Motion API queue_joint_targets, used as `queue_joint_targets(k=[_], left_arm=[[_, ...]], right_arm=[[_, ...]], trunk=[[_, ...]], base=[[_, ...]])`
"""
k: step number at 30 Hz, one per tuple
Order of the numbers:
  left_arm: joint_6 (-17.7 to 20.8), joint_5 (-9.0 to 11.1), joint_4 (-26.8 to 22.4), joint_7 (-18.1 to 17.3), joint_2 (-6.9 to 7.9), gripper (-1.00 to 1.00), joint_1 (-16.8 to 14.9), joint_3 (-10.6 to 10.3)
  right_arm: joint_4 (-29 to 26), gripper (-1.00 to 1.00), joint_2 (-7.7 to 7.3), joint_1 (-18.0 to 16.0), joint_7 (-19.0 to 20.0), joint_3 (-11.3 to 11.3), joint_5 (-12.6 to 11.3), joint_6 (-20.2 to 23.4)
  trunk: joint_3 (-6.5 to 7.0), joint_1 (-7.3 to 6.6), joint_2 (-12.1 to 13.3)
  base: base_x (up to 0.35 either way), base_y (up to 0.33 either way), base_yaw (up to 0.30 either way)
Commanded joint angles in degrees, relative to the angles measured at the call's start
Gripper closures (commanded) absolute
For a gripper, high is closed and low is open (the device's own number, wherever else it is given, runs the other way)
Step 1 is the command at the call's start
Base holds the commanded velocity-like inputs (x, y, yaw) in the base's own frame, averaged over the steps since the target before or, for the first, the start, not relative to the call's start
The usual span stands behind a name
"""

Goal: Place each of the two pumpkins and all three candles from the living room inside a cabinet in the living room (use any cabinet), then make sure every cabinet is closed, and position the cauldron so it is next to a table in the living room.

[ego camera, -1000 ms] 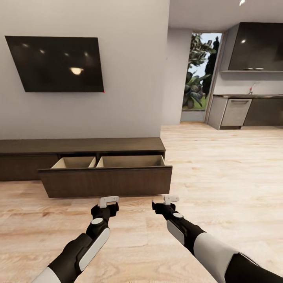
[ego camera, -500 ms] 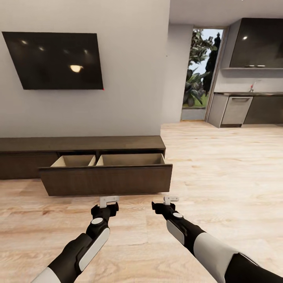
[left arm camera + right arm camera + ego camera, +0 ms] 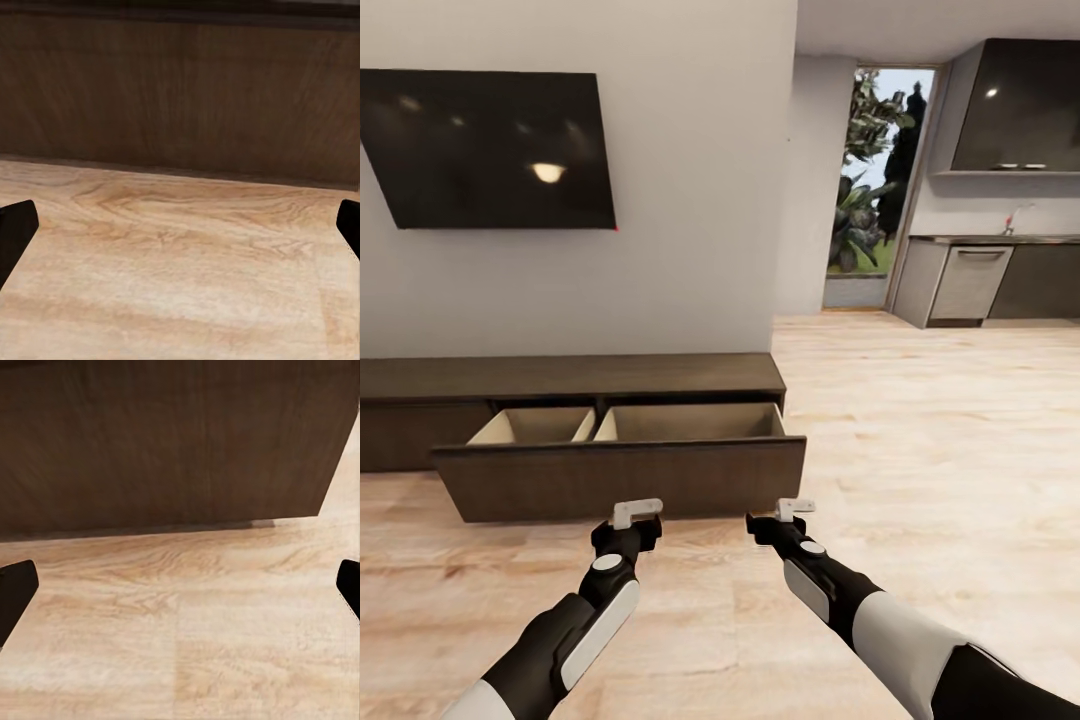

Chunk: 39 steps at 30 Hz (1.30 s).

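Nearest the camera in the head view, both forearms reach forward over the pale wooden floor (image 3: 920, 480). The left gripper (image 3: 636, 513) and the right gripper (image 3: 794, 508) hang side by side just in front of the cabinet's pulled-out drawer front (image 3: 622, 478), close to it but apart from it. Each wrist view shows two dark fingertips at opposite edges of the picture, both on that wrist's own gripper (image 3: 15, 232), with a wide gap of bare floor between them: both pairs of fingers stand spread wide, holding nothing and touching nothing. Ahead of them in both wrist views rises the dark-brown wood of the drawer front, and in the right wrist view its end edge (image 3: 337, 457) shows with floor beyond it.

Behind the grippers, the cabinet (image 3: 570, 375) runs long and low along the wall. Its wide drawer is pulled out, showing two pale wood compartments (image 3: 535, 426) with a divider between them; what can be seen of their insides is bare.

Above the cabinet, a dark television (image 3: 490, 148) hangs on the grey wall. Farther off to the right, a doorway (image 3: 875, 190) opens onto green plants, and beside it stand dark kitchen cupboards (image 3: 1010, 105) and a counter (image 3: 1000, 240).
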Motion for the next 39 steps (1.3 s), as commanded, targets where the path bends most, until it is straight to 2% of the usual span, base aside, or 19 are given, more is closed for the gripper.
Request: queue_joint_targets(k=[1,9,34,39], left_arm=[[0.18,0.29,-0.09,0.45,0.07,-1.00,-0.06,-0.21],[0.19,0.36,-0.08,0.45,0.07,-1.00,-0.06,-0.13],[0.19,1.04,-0.08,0.37,0.07,-1.00,-0.06,0.44],[0.19,1.06,-0.08,0.37,0.09,-1.00,-0.06,0.53]], right_arm=[[0.04,-1.00,-0.02,-0.06,-0.31,0.50,-0.60,-0.27],[0.12,-1.00,-0.02,-0.06,-0.31,0.47,-0.62,-0.32],[0.05,-1.00,-0.02,-0.06,-0.31,0.47,-0.71,0.03],[0.10,-1.00,-0.02,-0.06,-0.31,0.48,-0.71,0.03]], trunk=[[-0.06,0.02,-0.02],[-0.06,0.02,-0.02],[0.48,0.02,-0.02],[-0.62,0.15,-0.09]], base=[[0.333,0.000,0.000],[0.283,0.064,0.000],[0.016,0.003,-0.046],[0.000,0.000,0.000]])
